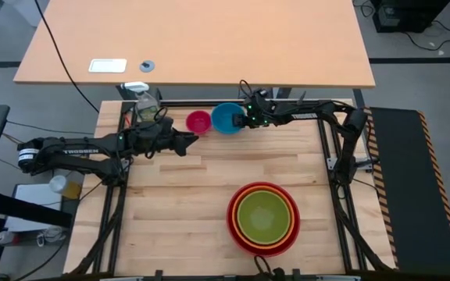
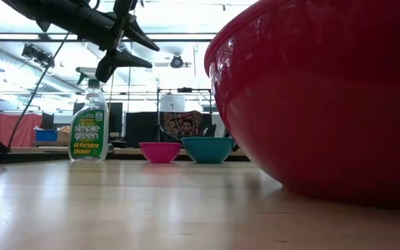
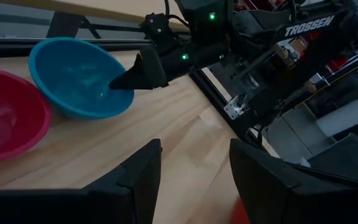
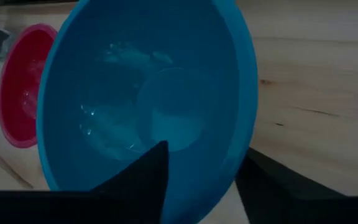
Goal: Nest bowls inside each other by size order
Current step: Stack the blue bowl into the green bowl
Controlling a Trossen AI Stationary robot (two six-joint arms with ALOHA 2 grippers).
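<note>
The blue bowl point(image 1: 225, 117) stands on the table at the far middle, with the small pink bowl point(image 1: 198, 122) just to its left; both also show in the low view, blue point(image 2: 207, 149) and pink point(image 2: 160, 151). The lime green bowl point(image 1: 266, 215) sits inside the orange bowl point(image 1: 241, 234), which sits inside the red bowl point(image 1: 230, 218) at the near right. My right gripper point(image 4: 201, 180) is open at the blue bowl's right rim, one finger inside and one outside. My left gripper point(image 3: 194, 180) is open and empty, above the table just left of the pink bowl. My right gripper stands astride the blue bowl's right rim point(image 4: 244, 143), coming steeply down from the table's right. One finger point(image 4: 154, 174) is over the bowl's inside and the other point(image 4: 272, 183) is beside its outer wall. I cannot tell whether either finger touches it. The bowl rests on the table.
A yellow-green spray bottle point(image 1: 145, 101) stands upright at the far left, close behind my left arm. A second, lighter table point(image 1: 194, 39) lies beyond the far edge. There is bare wood point(image 1: 170, 203) at the near left and between the two groups of bowls.
</note>
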